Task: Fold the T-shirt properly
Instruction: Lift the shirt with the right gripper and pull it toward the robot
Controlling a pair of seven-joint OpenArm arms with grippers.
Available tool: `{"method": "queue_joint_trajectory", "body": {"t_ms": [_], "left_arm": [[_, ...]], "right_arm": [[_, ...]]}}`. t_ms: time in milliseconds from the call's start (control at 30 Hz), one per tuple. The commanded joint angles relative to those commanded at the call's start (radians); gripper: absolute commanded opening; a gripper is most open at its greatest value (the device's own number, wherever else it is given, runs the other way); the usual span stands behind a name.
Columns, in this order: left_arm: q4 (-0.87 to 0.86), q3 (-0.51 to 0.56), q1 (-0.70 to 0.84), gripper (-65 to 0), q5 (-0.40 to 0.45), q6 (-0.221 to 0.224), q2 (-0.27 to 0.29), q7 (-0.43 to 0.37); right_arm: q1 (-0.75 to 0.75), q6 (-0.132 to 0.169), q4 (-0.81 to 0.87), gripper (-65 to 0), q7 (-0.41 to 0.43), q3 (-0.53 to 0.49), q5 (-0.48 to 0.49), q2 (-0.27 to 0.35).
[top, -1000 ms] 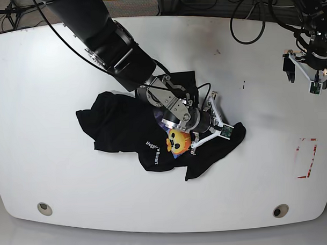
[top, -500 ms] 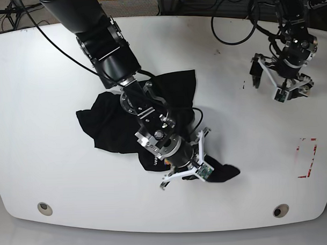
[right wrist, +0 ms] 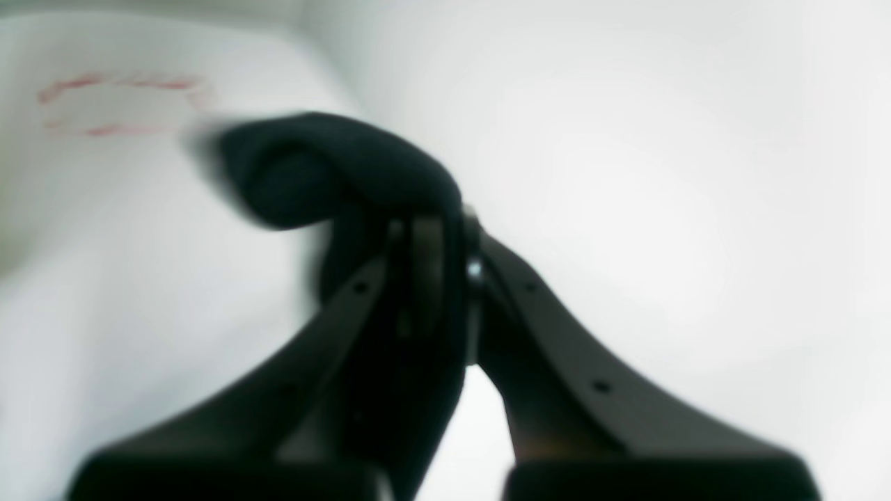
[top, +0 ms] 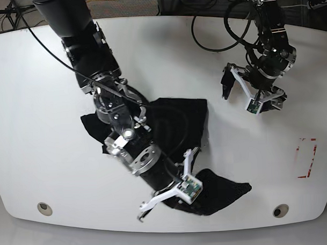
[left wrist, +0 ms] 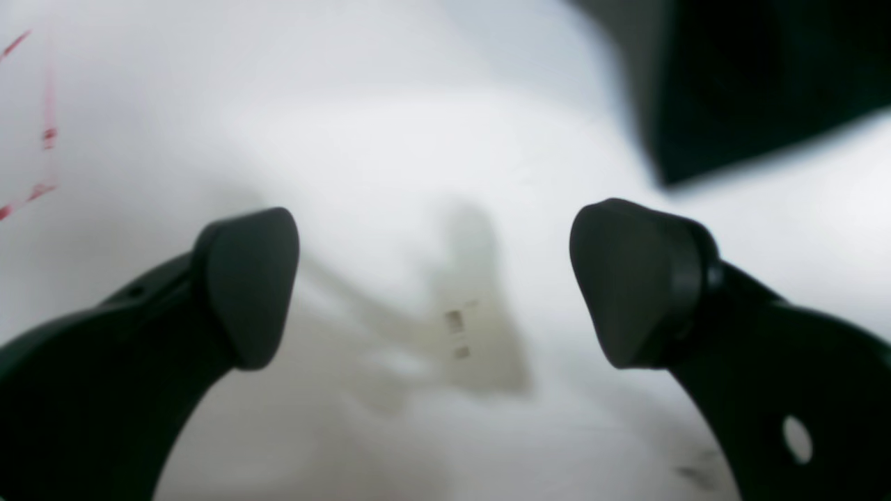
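White table (top: 39, 105); right pincer (right wrist: 445, 229) clamps T-shirt (top: 177, 119); left pincer (left wrist: 431, 285) wide; print hidden.

No readable text anywhere — views too blurred.

Bare table (top: 40, 132) lies open all around the T-shirt (top: 179, 122).

Place: robotics lab | Surface: broad white rounded tabletop (top: 40, 132) with two round metal-ringed holes (top: 44, 208) near its front edge | Marking: red tape rectangle (top: 306, 158) stuck at one end | Overhead: black cables (top: 216, 29) looping down behind two black robot arms (top: 88, 55)
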Motion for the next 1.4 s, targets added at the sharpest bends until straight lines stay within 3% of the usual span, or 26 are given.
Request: {"method": "queue_joint_trajectory", "body": {"t_ms": [133,267,500,633,833,1400], "left_arm": [[0.0,0.006,0.0,-2.5,0.0,0.0,0.002,0.0],[-0.002,0.006,0.0,-2.5,0.0,0.0,0.003,0.0],[-0.032,0.006,-0.006,-2.5,0.0,0.0,0.031,0.0],[-0.064,0.006,-0.009,-2.5,0.0,0.0,0.032,-0.008],[-0.1,0.02,-0.017,-2.5,0.002,0.0,0.068,-0.095],[-0.12,0.103,-0.101,-2.5,0.003,0.006,0.072,-0.1]], "right_arm": [[0.064,0.017,0.049,-65.0,-0.051,0.064,0.0,0.006],[0.15,0.064,0.06,-65.0,-0.091,0.129,0.0,0.006],[0.296,0.123,0.054,-65.0,-0.132,0.184,0.0,0.008],[0.365,0.126,0.057,-65.0,-0.176,0.181,0.0,0.008],[0.482,0.127,0.058,-65.0,-0.226,0.181,0.0,0.006],[0.661,0.127,0.06,-65.0,-0.233,0.178,0.002,-0.002]]}}
